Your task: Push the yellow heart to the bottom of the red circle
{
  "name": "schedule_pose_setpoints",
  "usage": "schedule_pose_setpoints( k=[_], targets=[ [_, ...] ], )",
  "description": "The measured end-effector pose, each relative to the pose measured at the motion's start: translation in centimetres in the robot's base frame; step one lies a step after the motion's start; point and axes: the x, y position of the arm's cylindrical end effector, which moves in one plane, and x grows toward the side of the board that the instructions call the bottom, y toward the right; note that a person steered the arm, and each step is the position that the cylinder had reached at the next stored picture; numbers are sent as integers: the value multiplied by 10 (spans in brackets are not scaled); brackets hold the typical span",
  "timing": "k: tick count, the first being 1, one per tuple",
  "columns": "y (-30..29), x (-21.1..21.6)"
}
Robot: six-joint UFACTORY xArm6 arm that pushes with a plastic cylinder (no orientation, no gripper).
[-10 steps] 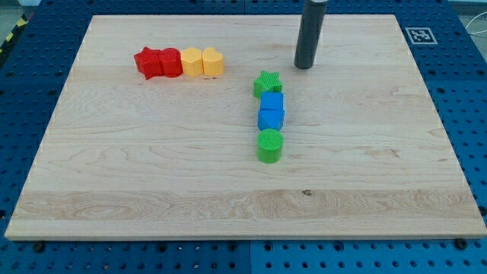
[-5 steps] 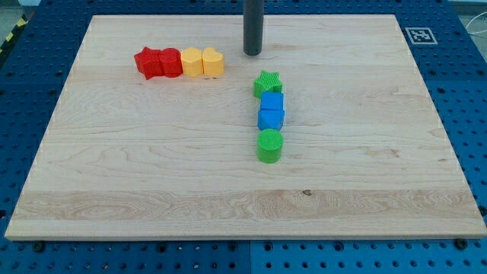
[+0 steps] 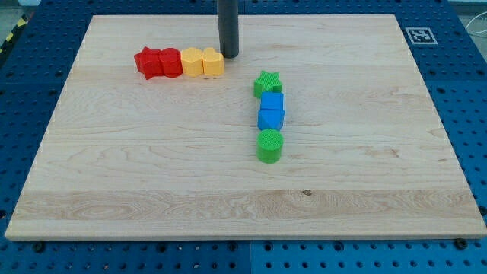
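Where the wooden bench (image 3: 152,175) nears the view's top, a row of four blocks runs left to right, all touching: red star (image 3: 148,62), red circle (image 3: 170,62), a yellow block of unclear shape (image 3: 192,62), and the yellow heart (image 3: 213,62). The heart thus sits at the row's right end, two places to the right of the red circle and level with it, not below it. The dark rod (image 3: 227,27) comes down from the view's top edge; my tip (image 3: 229,56) rests on the bench just beside the heart's upper right, touching or nearly so (cannot tell which). No jaws on this rig, so no open/closed state applies. A second group forms a column near the bench centre, top to bottom: green star (image 3: 267,82), two blue blocks (image 3: 272,103) (image 3: 271,118) w/ angular outlines, approx. touching, then a green cylinder (image 3: 269,145) just below. This column lies well apart from the tip and from the red/yellow row. A black-and-white marker tag (image 3: 417,35) sits at the bench's top right corner. Blue perforated surface (image 3: 23,114) surrounds the bench on all sides.
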Motion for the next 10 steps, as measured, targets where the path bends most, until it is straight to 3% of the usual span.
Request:
schedule_pose_setpoints(
  k=[6, 10],
  targets=[
    [-13, 55],
    [-44, 68]
  ],
)
